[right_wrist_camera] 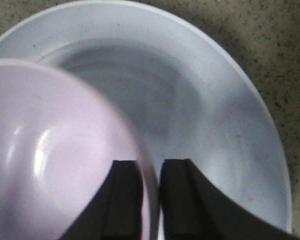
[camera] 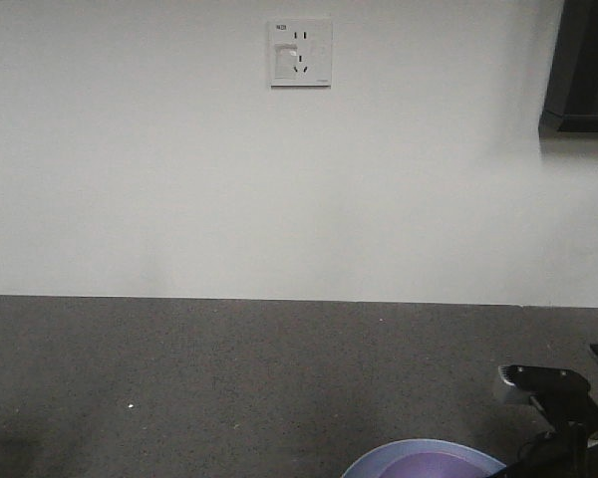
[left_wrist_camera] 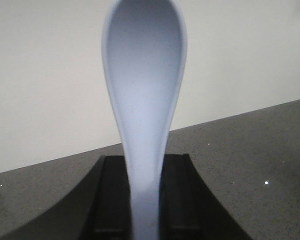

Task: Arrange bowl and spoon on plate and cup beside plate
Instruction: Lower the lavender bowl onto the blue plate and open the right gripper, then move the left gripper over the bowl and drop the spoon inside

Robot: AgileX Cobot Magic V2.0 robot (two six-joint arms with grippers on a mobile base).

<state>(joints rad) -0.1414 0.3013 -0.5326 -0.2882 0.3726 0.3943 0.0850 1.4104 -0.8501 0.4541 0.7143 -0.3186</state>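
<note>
My left gripper (left_wrist_camera: 144,170) is shut on the pale blue spoon (left_wrist_camera: 144,90), whose handle runs between the two black fingers while the scoop stands up in front of the white wall. My right gripper (right_wrist_camera: 150,172) is shut on the rim of the lavender bowl (right_wrist_camera: 50,160), one finger inside the bowl and one outside. Under the bowl lies the light blue plate (right_wrist_camera: 215,100). In the front view the plate (camera: 379,460) with the bowl (camera: 429,466) in it shows at the bottom edge, beside the right arm (camera: 553,398). The cup is out of view.
A dark speckled countertop (camera: 229,378) runs back to a white wall with a power socket (camera: 300,53). A dark object (camera: 583,65) hangs at the upper right of the front view.
</note>
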